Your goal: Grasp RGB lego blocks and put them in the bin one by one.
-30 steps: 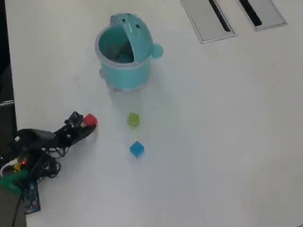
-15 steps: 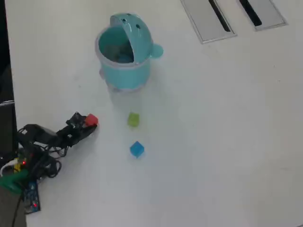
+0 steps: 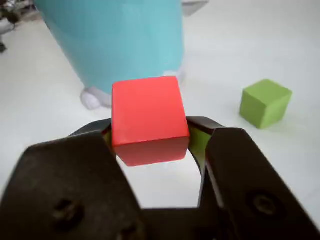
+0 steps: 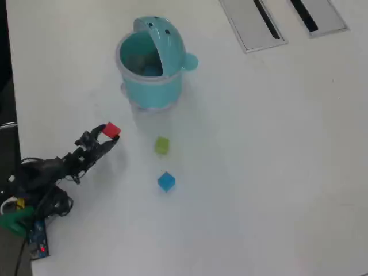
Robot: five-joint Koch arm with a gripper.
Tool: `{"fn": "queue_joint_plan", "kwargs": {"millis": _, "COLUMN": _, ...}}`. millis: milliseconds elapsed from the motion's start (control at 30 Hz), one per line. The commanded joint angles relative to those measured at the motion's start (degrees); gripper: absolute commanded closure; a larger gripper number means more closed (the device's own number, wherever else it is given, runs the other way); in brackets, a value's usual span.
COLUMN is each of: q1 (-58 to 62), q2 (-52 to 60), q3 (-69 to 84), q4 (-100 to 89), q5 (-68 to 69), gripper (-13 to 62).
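While the gripper pinches the red block between its two black jaws, the bin lies at about one o'clock from it in the overhead view, near but clearly apart. From the wrist view the bin's teal wall fills the top of the picture, straight ahead at twelve o'clock, so I judge the coming move to be a carry forward and upward until the block clears the rim.

In the overhead view the gripper points along a line from eight to two o'clock, which already runs roughly toward the bin's open mouth. The lid is flipped up at the right side, at about two o'clock, and the mouth faces the camera. Something small and bluish shows at the bottom inside; what it is cannot be told.

The green block sits on the table at three o'clock from the gripper, and the blue block at about four o'clock, both outside the bin.
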Motion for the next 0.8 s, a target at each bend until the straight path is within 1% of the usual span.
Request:
{"fn": "queue_joint_plan", "kwargs": {"millis": 0, "q1": -0.88, "q2": 5.62, "q3": -6.33, "q4": 6.86, "q5": 0.7, "gripper": 29.9}}
{"fn": "queue_joint_plan", "kwargs": {"millis": 333, "q1": -1.67, "q2": 11.87, "q3": -22.06, "q4": 20.83, "q5": 2.46, "gripper": 30.1}}
{"fn": "queue_joint_plan", "kwargs": {"millis": 400, "q1": -2.02, "q2": 11.87, "q3": -26.37, "q4": 22.68, "q5": 2.46, "gripper": 30.6}}
{"fn": "queue_joint_plan", "kwargs": {"millis": 467, "q1": -2.72, "q2": 11.87, "q3": -30.15, "q4": 24.87, "q5": 2.46, "gripper": 33.1}}
{"fn": "queue_joint_plan", "kwargs": {"millis": 567, "q1": -4.92, "q2": 11.6, "q3": -37.0, "q4": 29.36, "q5": 0.97, "gripper": 33.1}}
{"fn": "queue_joint_plan", "kwargs": {"millis": 600, "q1": -5.98, "q2": 10.28, "q3": -40.43, "q4": 29.79, "q5": -0.62, "gripper": 33.2}}
{"fn": "queue_joint_plan", "kwargs": {"millis": 767, "q1": -7.29, "q2": 6.77, "q3": -47.9, "q4": 29.88, "q5": -3.78, "gripper": 34.6}}
